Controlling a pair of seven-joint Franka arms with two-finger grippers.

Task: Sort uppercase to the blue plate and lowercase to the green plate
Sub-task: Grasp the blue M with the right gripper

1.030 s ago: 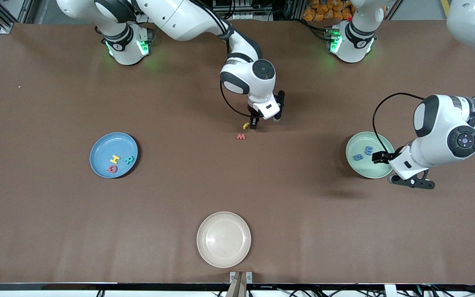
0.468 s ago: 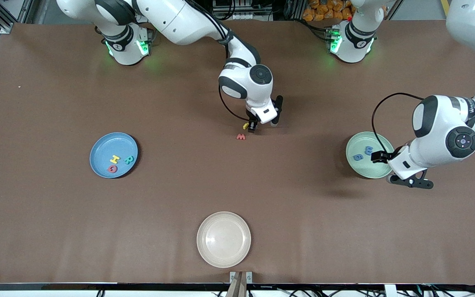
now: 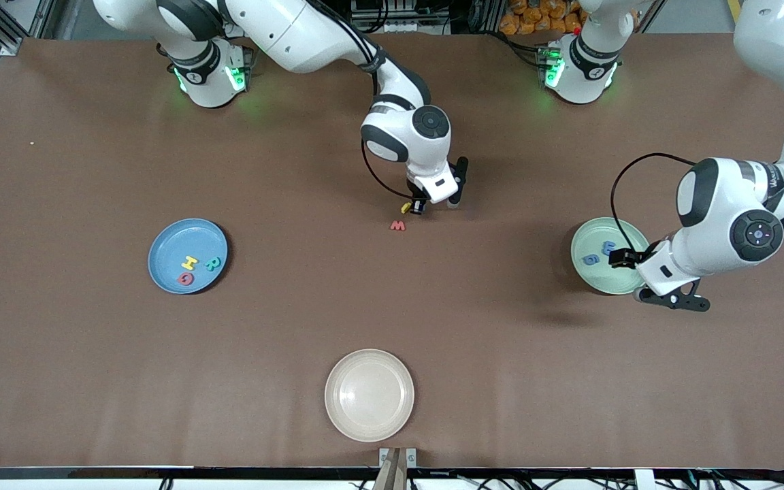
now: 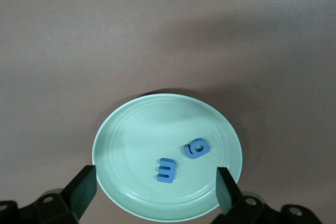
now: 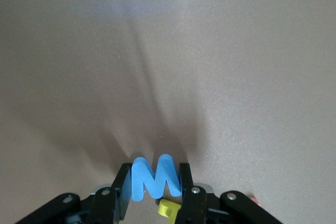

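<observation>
Blue W/M letter point(image 5: 155, 178) stands on edge between the fingers of the right pincer point(image 5: 155, 192), which has closed on its two sides; it is a small, bright blue foam zigzag, and in the right wrist view its two rounded peaks point away from the pincer. Its long axis runs from one finger to the other. Touching it, just under it in that view, is the small yellow letter point(image 5: 167, 209), a stubby pale-yellow piece that also shows beside the pincer point(image 3: 418, 206) in the front view point(image 3: 405, 207). The red w/m letter point(image 3: 398, 225) lies flat on the brown tabletop point(image 3: 501, 354), slightly nearer the front camera than that pincer.

The blue plate point(image 3: 167, 239), toward the right arm's end, holds the yellow H point(image 3: 189, 263), the teal R point(image 3: 212, 264) and the red round letter point(image 3: 186, 278), close together.

The left pincer point(image 4: 156, 181) hangs over the green plate point(image 4: 136, 129) with its fingers spread wide and nothing between them. In that plate lie the blue E-like letter point(image 4: 166, 170) and the blue g point(image 4: 197, 148), near each other but apart.

A cream plate point(image 3: 351, 371) sits nearest the front camera.
</observation>
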